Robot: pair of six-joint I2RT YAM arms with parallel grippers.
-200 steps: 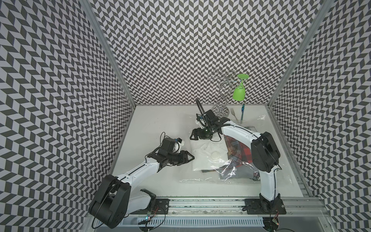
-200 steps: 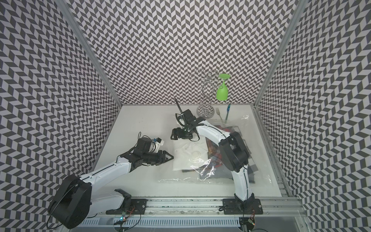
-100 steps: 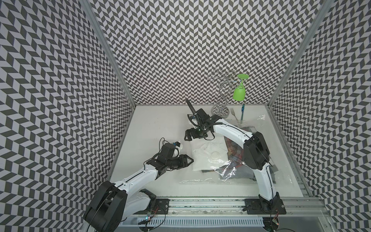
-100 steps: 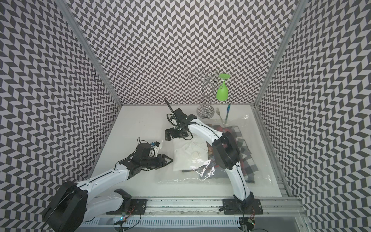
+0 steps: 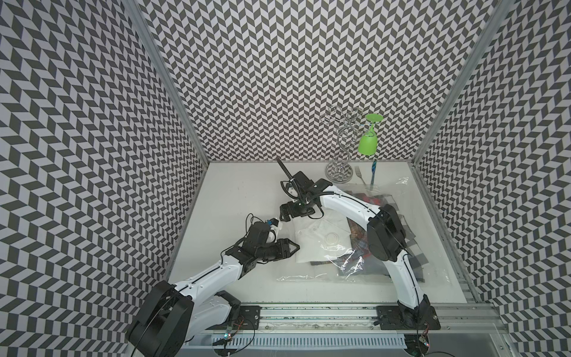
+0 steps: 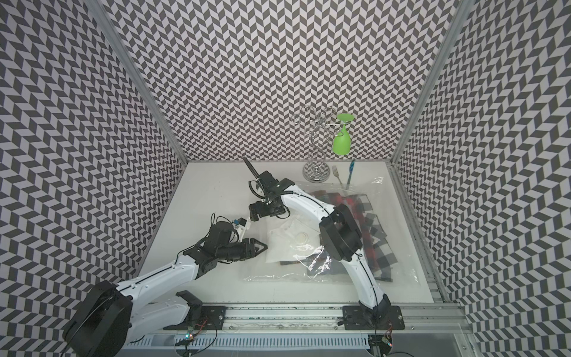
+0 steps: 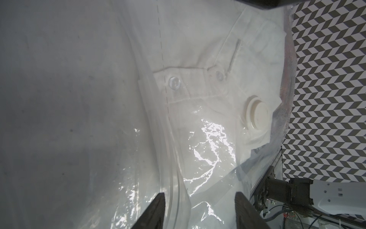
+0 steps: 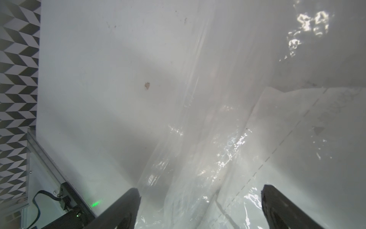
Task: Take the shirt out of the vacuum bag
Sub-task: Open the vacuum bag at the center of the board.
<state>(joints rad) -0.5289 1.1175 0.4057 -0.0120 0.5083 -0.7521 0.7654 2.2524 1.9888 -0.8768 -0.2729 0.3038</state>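
My left gripper (image 7: pixel 200 206) is about half open with nothing in it, and the ridged left edge of the vacuum bag (image 5: pixel 312 276) runs between its fingers. My right gripper (image 8: pixel 200 208) is spread wide and also empty. It hangs over the same edge, farther back.

The bag lies flat on the right half of the table. The white shirt (image 5: pixel 312 244) is inside at its left end, under the valve (image 7: pixel 257 114), and a plaid garment (image 6: pixel 375 235) sits to its right, also under the plastic.

My main worry is closing on both layers of film at once, which would pinch the mouth shut instead of opening it (the clear plastic glares, so I can't tell the layers apart). If I grip only one slick layer, it may slide out of my fingers. If I catch shirt fabric through the film, pulling would drag the whole bag left with the shirt still inside.

If my two grippers pull unevenly, the bag could swing round and its far edge could sweep the fork (image 5: pixel 360 173).
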